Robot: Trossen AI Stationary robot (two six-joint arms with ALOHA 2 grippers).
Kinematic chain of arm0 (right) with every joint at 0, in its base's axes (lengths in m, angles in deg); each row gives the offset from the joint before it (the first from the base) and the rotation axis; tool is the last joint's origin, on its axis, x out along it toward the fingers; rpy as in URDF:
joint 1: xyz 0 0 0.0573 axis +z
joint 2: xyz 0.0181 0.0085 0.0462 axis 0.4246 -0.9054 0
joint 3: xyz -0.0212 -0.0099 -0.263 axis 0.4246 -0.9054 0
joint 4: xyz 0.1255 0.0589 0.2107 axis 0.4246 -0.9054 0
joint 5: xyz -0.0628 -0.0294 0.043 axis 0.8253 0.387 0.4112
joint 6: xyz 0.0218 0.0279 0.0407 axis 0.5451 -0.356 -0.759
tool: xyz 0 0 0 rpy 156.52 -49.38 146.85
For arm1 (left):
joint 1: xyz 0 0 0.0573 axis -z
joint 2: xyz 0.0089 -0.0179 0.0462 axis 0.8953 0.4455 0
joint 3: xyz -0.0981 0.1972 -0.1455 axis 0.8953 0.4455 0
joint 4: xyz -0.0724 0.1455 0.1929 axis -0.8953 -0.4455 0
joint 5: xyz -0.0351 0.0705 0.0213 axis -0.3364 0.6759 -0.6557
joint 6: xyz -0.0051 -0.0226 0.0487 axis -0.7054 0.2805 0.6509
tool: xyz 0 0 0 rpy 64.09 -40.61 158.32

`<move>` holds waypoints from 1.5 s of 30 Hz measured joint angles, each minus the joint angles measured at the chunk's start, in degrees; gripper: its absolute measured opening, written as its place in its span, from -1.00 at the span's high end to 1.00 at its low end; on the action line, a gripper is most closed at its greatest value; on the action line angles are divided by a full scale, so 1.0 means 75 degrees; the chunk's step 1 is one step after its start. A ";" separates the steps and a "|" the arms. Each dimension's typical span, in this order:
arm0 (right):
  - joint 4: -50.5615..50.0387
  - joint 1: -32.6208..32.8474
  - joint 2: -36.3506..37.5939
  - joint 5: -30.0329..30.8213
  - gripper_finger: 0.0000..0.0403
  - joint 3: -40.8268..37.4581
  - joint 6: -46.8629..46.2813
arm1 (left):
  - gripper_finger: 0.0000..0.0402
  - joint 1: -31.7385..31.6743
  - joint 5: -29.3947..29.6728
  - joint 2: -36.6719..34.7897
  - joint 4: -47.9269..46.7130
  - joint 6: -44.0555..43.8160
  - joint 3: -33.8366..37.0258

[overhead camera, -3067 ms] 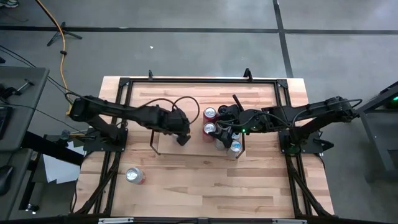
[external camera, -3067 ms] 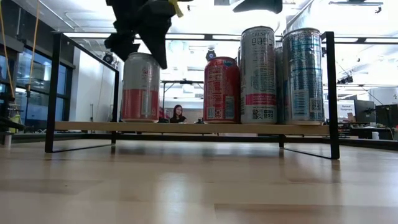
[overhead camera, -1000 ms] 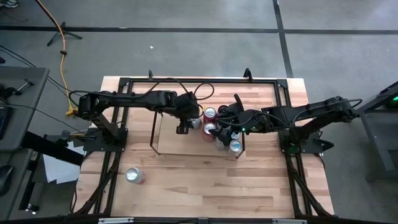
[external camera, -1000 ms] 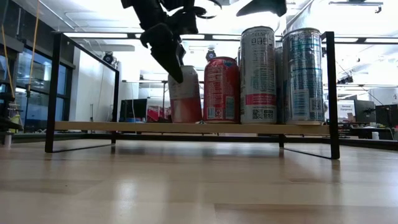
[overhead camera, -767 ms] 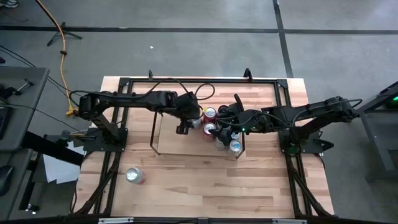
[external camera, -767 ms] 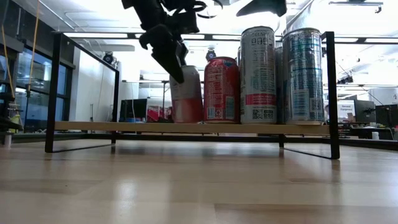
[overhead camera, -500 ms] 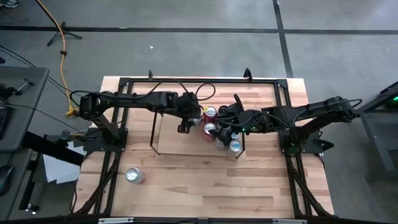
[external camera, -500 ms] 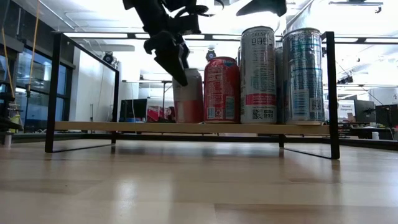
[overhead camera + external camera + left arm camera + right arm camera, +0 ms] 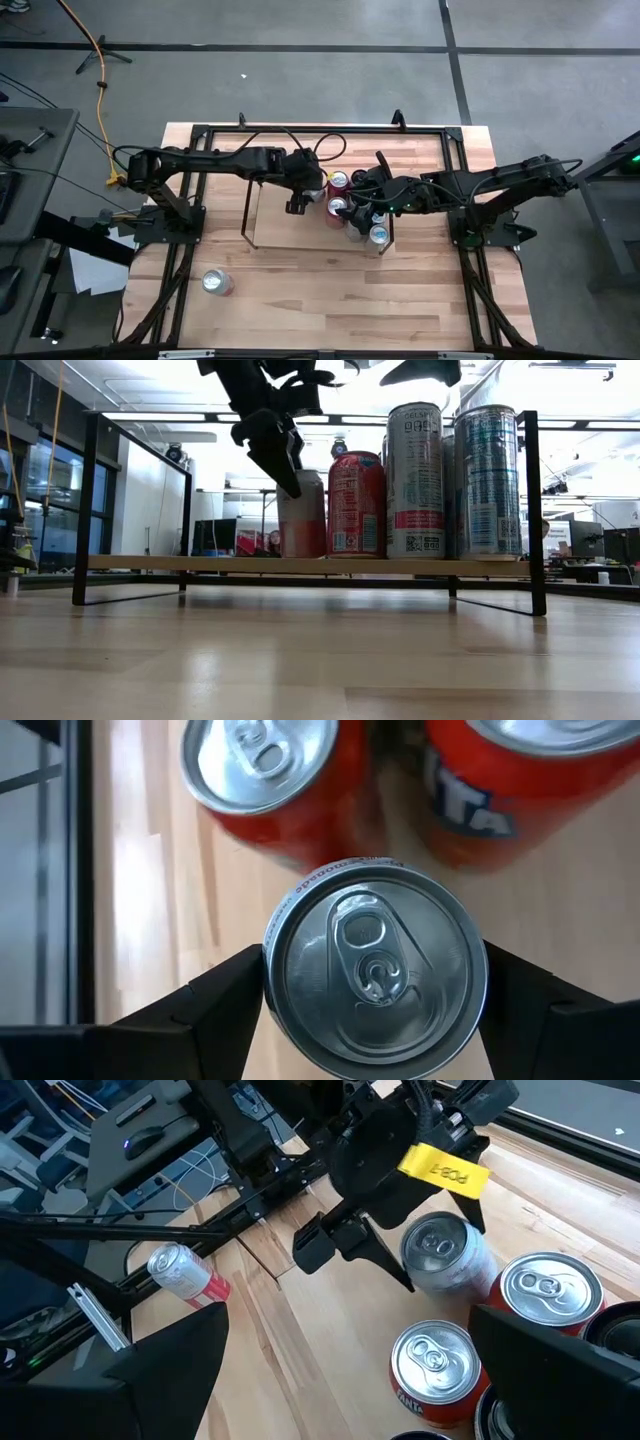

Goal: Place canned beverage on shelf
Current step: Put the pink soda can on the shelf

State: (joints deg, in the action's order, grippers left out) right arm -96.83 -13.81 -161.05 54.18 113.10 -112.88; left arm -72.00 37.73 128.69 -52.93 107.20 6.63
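A silver-topped red-and-white can (image 9: 375, 970) stands upright on the shelf (image 9: 200, 564), next to two red cans (image 9: 338, 182). My left gripper (image 9: 303, 197) reaches down over it from the table's left. It is closed on the can, with one finger against each side. My right gripper (image 9: 360, 1380) hangs open above the cans at the shelf's right end and holds nothing. Two tall white-and-blue cans (image 9: 450, 480) stand there too.
Another red-and-white can (image 9: 216, 283) stands upright on the tabletop near the front left. Black rails (image 9: 300, 128) frame the table. The shelf's left half (image 9: 272, 232) is bare board. A thin black wire frame (image 9: 531, 510) closes each short end of the shelf.
The can between my left gripper's fingers stood farther left on the shelf. It now stands closer to the red can beside it. My left gripper has moved right along with it.
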 joint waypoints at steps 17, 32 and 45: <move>0.0003 0.0000 0.0000 0.0003 -0.98 -0.0003 -0.0026 | -0.34 -0.0029 -0.0301 -0.0006 0.0012 0.0218 0.0000; 0.0003 0.0000 0.0000 0.0003 -0.98 0.0000 -0.0064 | -0.53 -0.0032 -0.0194 -0.0015 0.0131 0.0167 0.0000; 0.0003 0.0000 0.0000 0.0006 -0.98 -0.0002 -0.0064 | -0.84 -0.0029 0.0155 -0.0015 0.0125 0.0160 0.0000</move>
State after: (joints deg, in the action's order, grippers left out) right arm -96.81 -13.81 -161.05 54.23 113.09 -113.36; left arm -72.21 38.89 128.58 -51.99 108.39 6.63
